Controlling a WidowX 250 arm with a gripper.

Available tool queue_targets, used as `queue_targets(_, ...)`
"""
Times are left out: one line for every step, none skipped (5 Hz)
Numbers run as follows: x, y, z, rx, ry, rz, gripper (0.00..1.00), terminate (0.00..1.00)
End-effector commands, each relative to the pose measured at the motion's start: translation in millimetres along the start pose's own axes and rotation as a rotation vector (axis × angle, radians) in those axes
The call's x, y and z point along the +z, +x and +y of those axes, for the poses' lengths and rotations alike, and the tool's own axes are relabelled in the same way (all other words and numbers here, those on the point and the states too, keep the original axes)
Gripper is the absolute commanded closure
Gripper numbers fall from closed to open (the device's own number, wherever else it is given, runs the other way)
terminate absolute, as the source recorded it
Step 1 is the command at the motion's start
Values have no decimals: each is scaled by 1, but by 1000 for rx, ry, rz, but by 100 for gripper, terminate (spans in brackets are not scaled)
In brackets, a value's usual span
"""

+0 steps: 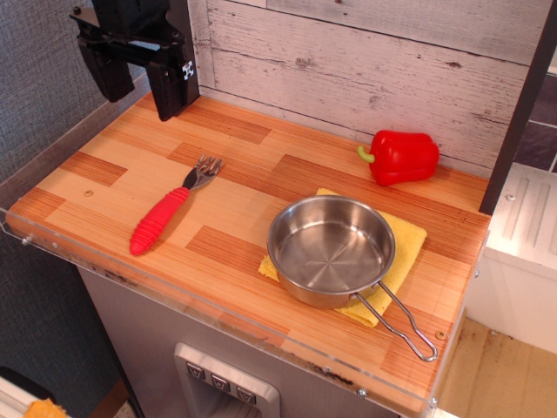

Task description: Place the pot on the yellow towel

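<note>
The shiny steel pot [331, 250] sits upright on the yellow towel [407, 246] at the right front of the wooden counter. Its wire-loop handle [400, 324] points toward the front right corner. The towel shows only as strips around the pot, at the right, back and lower left. My black gripper [137, 97] hangs above the far left corner of the counter, well away from the pot. Its two fingers [167, 90] are spread apart with nothing between them.
A fork with a red handle [160, 219] lies on the left half of the counter [96, 183]. A red bell pepper [402, 157] sits at the back right against the white plank wall. A clear rim runs along the front edge.
</note>
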State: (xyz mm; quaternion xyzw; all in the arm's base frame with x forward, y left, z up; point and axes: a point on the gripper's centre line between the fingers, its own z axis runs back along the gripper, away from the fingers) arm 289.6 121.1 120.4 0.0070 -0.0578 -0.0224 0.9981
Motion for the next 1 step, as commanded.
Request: queue_targets(19, 5, 5, -5, 16, -32, 0, 100)
